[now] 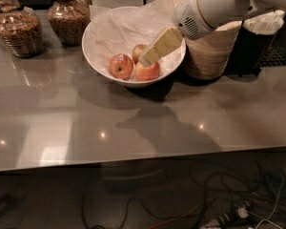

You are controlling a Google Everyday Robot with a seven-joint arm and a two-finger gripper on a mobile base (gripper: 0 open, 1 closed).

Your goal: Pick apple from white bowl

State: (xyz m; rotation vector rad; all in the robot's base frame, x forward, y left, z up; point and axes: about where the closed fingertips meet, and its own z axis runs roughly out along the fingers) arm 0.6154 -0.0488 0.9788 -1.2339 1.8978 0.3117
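The wide white bowl (99,56), lined with crumpled white paper, stands at the back middle of the grey counter. Three apples lie in its front part. The orange-red apple (148,72) is at the front right. A darker red apple (121,66) lies to its left and a paler apple (138,51) behind. My gripper (146,59) reaches in from the upper right over the bowl's rim. Its tan tip is just above the orange-red apple, between it and the paler one, and hides part of both. I cannot see whether it touches them.
A stack of beige disposable bowls (210,54) stands right beside the white bowl, under my arm (214,6). A dark holder with white items (261,30) is at the far right. Two glass jars of brown food (16,28) (69,17) stand at the back left. Cables lie below the counter's front edge.
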